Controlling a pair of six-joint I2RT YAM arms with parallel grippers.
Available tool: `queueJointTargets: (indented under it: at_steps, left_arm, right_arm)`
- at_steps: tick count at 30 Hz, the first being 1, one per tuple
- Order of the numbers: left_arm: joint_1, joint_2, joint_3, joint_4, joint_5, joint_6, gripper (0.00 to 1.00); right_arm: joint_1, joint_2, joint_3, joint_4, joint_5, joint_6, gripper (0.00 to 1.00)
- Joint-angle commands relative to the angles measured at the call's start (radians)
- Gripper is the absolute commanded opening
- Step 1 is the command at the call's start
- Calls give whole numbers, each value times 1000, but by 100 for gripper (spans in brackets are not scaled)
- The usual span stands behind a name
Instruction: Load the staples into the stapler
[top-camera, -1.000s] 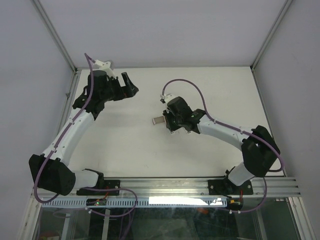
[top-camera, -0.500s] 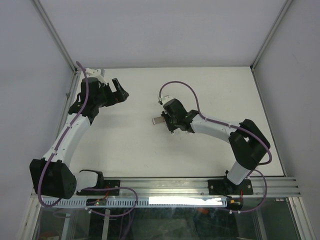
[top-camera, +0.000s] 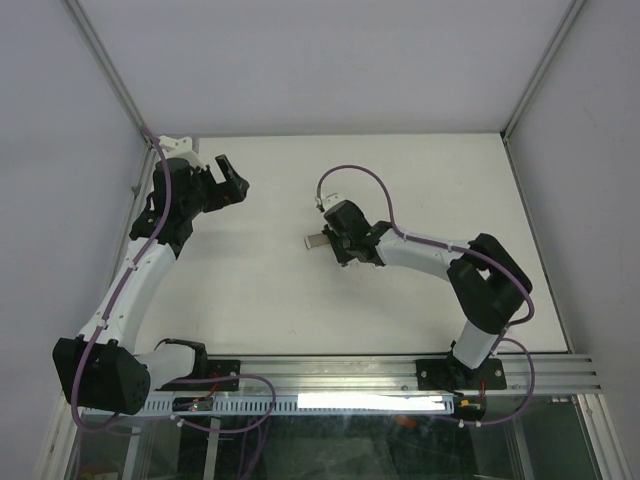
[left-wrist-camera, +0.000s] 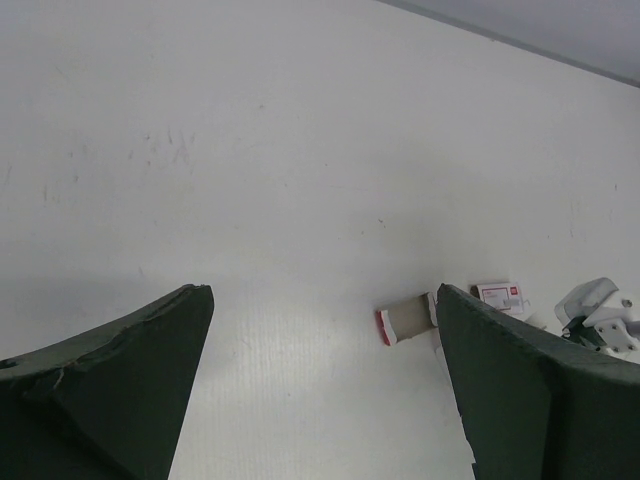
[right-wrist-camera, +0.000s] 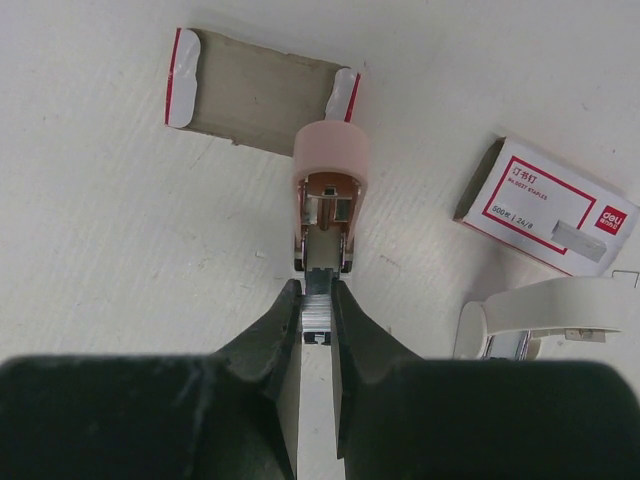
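Two arms: left arm (top-camera: 130, 285), right arm (top-camera: 420, 252). Two grippers, one per arm: left gripper (left-wrist-camera: 322, 300), right gripper (right-wrist-camera: 315, 288); two fingers each, four in all. One table (top-camera: 400, 180). One pink stapler (right-wrist-camera: 330, 160). One strip of staples (right-wrist-camera: 316, 318). One red-and-white sleeve (right-wrist-camera: 550, 205). One greyish tray (right-wrist-camera: 255, 95). One white curved part (right-wrist-camera: 540, 310), kind not identifiable.

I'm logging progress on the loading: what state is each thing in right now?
stapler: lying flat, channel exposed.
staples: gripped, tip at that channel.
tray: out of sleeve.
sleeve: lying flat, apart.
right gripper: shut on staples.
left gripper: open, empty.
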Motion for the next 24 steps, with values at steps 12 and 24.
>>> queueJointTargets:
  at_steps: [12, 24]
  left_arm:
    - [2, -24, -3, 50, -6, 23, 99]
    - [2, -25, 0, 50, -5, 28, 99]
  right_arm:
    - [0, 17, 12, 48, 38, -3, 13]
    - [0, 34, 19, 43, 33, 14, 13]
